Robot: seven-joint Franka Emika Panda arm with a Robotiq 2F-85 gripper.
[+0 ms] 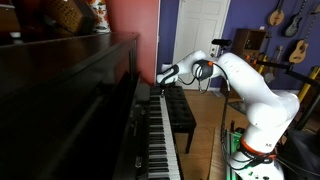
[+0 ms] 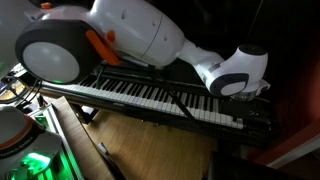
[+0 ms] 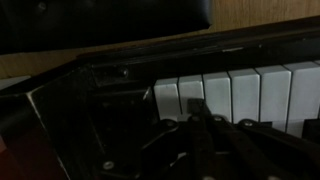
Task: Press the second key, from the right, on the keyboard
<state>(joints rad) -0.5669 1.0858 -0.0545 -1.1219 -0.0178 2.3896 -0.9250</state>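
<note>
The keyboard [image 1: 160, 130] is a long row of white and black keys set in a dark glossy upright piano [image 1: 70, 100]. It also shows in an exterior view [image 2: 150, 97] and in the wrist view [image 3: 240, 95]. My gripper [image 1: 165, 74] hangs over the far end of the keyboard. It appears in an exterior view [image 2: 250, 102] under the white wrist. In the wrist view my gripper [image 3: 197, 104] looks shut, its dark fingers pressed together. The tip lies over the second white key from the end block. Whether it touches the key cannot be told.
A black padded piano bench [image 1: 181, 116] stands beside the keyboard on the wooden floor [image 2: 150, 150]. The dark end block of the piano [image 3: 110, 110] sits just past the last key. Guitars [image 1: 298, 45] hang on the back wall near a white door [image 1: 205, 30].
</note>
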